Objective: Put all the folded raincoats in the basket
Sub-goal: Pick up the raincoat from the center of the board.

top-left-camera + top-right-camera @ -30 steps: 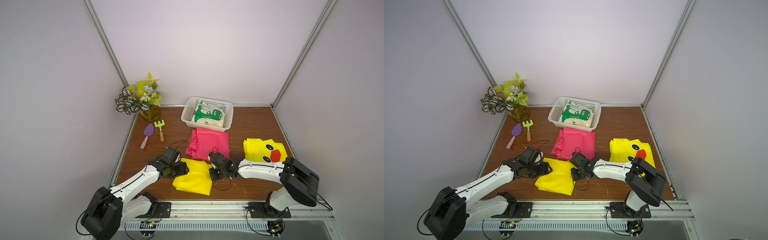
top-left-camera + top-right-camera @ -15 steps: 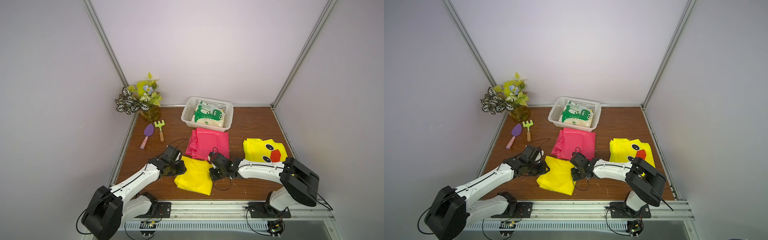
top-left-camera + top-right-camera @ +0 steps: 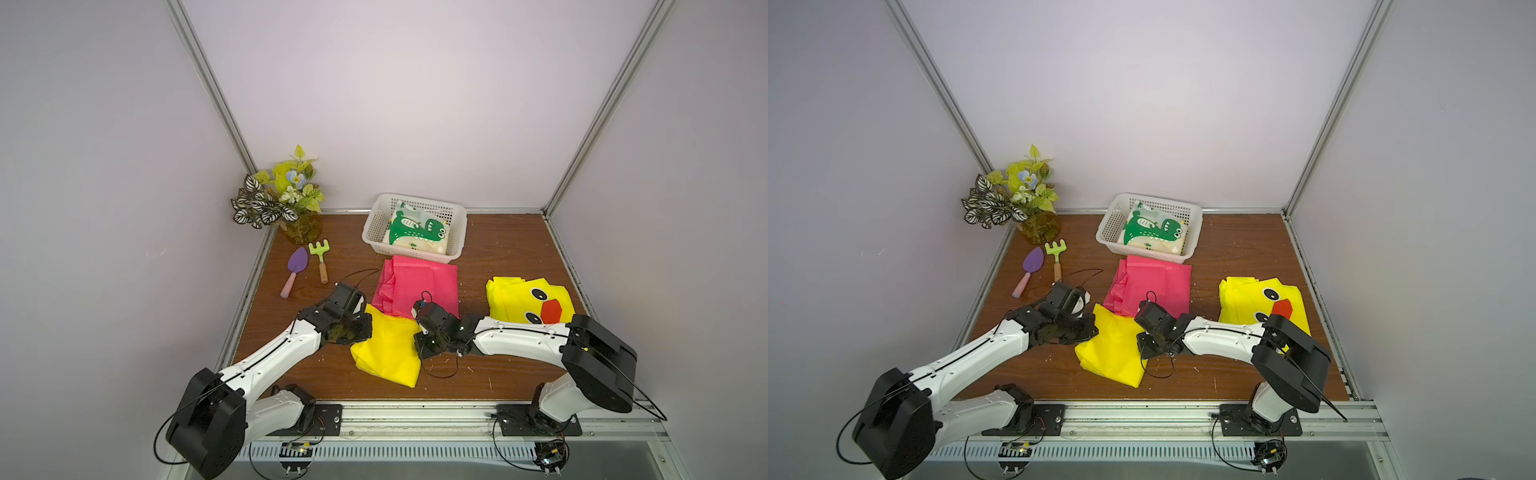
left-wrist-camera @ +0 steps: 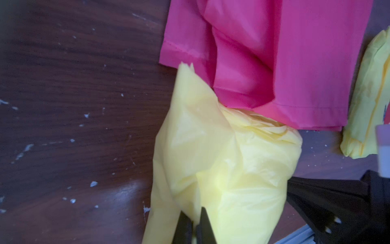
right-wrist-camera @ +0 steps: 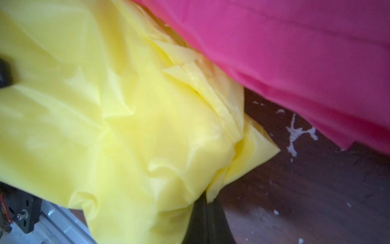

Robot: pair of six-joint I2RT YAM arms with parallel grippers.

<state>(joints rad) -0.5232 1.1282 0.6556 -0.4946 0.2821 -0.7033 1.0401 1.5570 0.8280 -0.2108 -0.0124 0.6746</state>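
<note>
A plain yellow folded raincoat [image 3: 388, 353] [image 3: 1113, 353] lies on the wooden table near the front, with one corner against a pink raincoat [image 3: 419, 282]. My left gripper [image 3: 365, 328] [image 4: 195, 221] is shut on the yellow raincoat's left edge, and fabric [image 4: 221, 169] bunches up from between its fingers. My right gripper [image 3: 417, 332] [image 5: 207, 202] is shut on the right edge of the yellow raincoat [image 5: 126, 126]. The white perforated basket [image 3: 372, 226] [image 3: 1108, 224] stands at the back centre and holds a folded dinosaur-print raincoat [image 3: 417, 232].
A yellow duck-face raincoat [image 3: 532, 299] lies folded at the right. A potted plant [image 3: 286, 199] stands in the back left corner, with a purple trowel [image 3: 296, 266] and a green rake [image 3: 320, 255] in front of it. Metal frame posts and walls close in the table.
My left gripper has shut on the yellow raincoat's left edge, and that edge has bunched and shifted slightly right. The right gripper has stayed shut in place.
</note>
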